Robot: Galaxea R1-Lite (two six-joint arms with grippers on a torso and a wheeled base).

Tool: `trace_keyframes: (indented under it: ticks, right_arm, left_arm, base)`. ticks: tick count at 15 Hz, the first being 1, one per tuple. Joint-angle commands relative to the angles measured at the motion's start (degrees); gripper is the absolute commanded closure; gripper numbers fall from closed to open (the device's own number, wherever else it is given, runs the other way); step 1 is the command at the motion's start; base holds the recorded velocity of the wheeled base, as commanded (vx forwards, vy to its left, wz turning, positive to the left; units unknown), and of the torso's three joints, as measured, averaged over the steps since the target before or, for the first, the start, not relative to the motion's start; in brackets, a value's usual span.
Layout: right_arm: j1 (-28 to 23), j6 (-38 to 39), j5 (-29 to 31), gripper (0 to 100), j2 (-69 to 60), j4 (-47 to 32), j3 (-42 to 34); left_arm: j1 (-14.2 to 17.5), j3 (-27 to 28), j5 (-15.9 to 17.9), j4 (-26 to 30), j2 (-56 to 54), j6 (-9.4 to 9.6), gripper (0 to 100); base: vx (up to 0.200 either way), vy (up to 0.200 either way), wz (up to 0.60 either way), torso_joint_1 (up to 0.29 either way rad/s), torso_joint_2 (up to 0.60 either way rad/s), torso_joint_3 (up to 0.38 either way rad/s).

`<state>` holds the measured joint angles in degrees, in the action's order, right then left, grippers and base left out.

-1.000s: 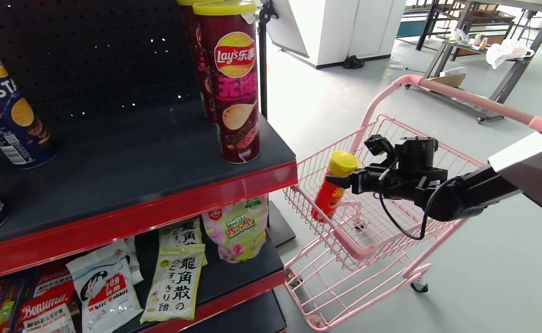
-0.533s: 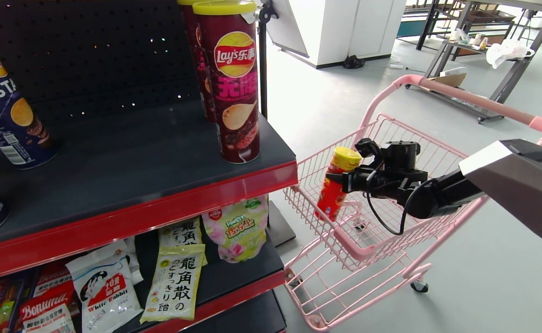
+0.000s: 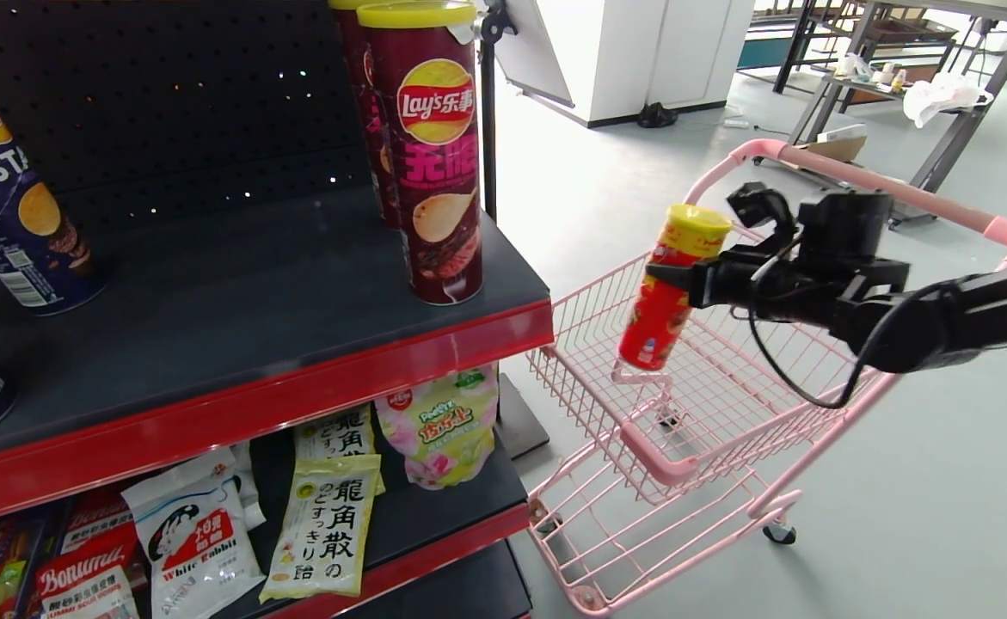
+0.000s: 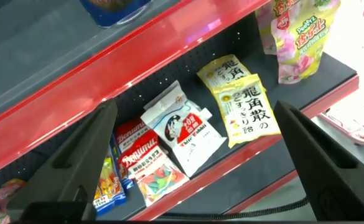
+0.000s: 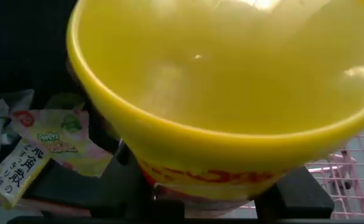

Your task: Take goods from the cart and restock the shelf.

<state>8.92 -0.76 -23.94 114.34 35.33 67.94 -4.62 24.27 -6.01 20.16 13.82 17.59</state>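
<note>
At the right claw (image 3: 673, 279): you have it clenched on the red can (image 3: 651, 327), gripping from the side just under the yellow lid (image 3: 699, 219). In the right wrist view the lid (image 5: 231, 81) sits close under the camera, with dark fingers (image 5: 129, 186) pressed against the can on both sides.

Can: tilted, lid end up and leaning away from the shelf (image 3: 236, 292). It hangs in the air over the front of the cart (image 3: 651, 454), base just above the basket wire. I cannot tell whether the base touches the wire. It is off to the right of the shelf's end, apart from the red edge.

Left claw (image 4: 195, 109): released, fingers spread wide, nothing between them. It faces the lower shelf level, where flat bags (image 4: 244, 109) lie side by side.

Top board: two maroon cans (image 3: 434, 172) stand upright at the right end, one behind the other. A blue can (image 3: 13, 215) stands far to the left, with bare board between them. The bags (image 3: 322, 524) lie below the red edge.
</note>
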Motion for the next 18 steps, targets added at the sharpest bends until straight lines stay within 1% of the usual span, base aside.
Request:
trace_keyframes:
  ticks: [1, 3, 4, 5, 6, 7, 8, 9, 10, 11, 13, 15, 18]
  right_arm:
    - [-4.5, -2.8, 1.9, 100, -21.3, -9.3, -5.7]
    - [-7.1, -5.4, 11.0, 100, -33.4, -19.8, -9.7]
    - [-7.4, -5.4, 12.2, 100, -38.3, -24.6, -11.4]
    - [-7.6, -5.3, 12.3, 100, -43.9, -29.6, -14.0]
    - [-7.5, -5.3, 12.3, 100, -48.9, -32.6, -16.9]
    - [-7.4, -5.3, 12.4, 100, -49.9, -32.9, -17.6]
    - [-7.4, -6.3, 13.2, 100, -57.3, -33.7, -23.9]
    - [-7.5, -7.2, 14.4, 100, -60.3, -33.8, -26.9]
    - [-7.5, -7.6, 15.0, 100, -62.3, -33.8, -28.5]
    - [-7.6, -7.8, 15.2, 100, -63.4, -33.8, -29.2]
    - [-8.7, -9.8, 15.2, 100, -65.5, -33.8, -31.4]
    - [-9.3, -11.1, 15.1, 100, -66.6, -33.8, -32.9]
    - [-9.3, -11.1, 15.1, 100, -67.1, -33.8, -33.4]
  left_arm:
    - [0.0, 1.0, -0.1, 0.1, 0.9, -0.01, 0]
    - [0.0, 2.5, 0.2, 0.0, 3.4, 0.07, 0]
    - [0.0, 2.6, 0.6, -0.5, 4.5, -0.01, 0]
    - [0.0, 1.8, 1.4, -3.1, 5.4, -0.19, 0]
    - [0.0, 0.8, 1.8, -6.5, 6.7, -0.19, 0]
    - [0.0, 0.7, 1.8, -7.0, 6.8, -0.19, 0]
    - [-0.1, 0.5, 1.9, -10.2, 9.3, 0.07, 0]
    - [0.0, 0.7, 1.4, -10.4, 10.6, 1.57, 0]
    - [0.0, 0.9, 1.4, -10.8, 11.1, 3.59, 0]
    - [0.0, 0.8, 1.4, -11.3, 11.5, 4.47, 0]
    - [0.0, 0.5, 1.4, -12.8, 12.6, 4.65, 0]
    - [0.0, 0.4, 1.4, -12.9, 12.6, 4.65, 0]
    - [0.0, 0.4, 1.5, -12.9, 12.0, 4.73, 0]
  base:
    - [0.000, 0.000, 0.00, 0.000, 0.00, 0.000]
    - [0.000, 0.000, 0.00, 0.000, 0.00, 0.000]
    - [0.000, 0.000, 0.00, 0.000, 0.00, 0.000]
    - [0.000, 0.000, 0.00, 0.000, 0.00, 0.000]
    - [0.000, 0.000, 0.00, 0.000, 0.00, 0.000]
    - [0.000, 0.000, 0.00, 0.000, 0.00, 0.000]
    - [0.000, 0.000, 0.00, 0.000, 0.00, 0.000]
    - [0.000, 0.000, 0.00, 0.000, 0.00, 0.000]
    - [0.000, 0.000, 0.00, 0.000, 0.00, 0.000]
    - [0.000, 0.000, 0.00, 0.000, 0.00, 0.000]
    - [0.000, 0.000, 0.00, 0.000, 0.00, 0.000]
    - [-0.200, 0.000, 0.00, 0.000, 0.00, 0.007]
    - [-0.200, 0.000, 0.00, 0.001, 0.00, 0.004]
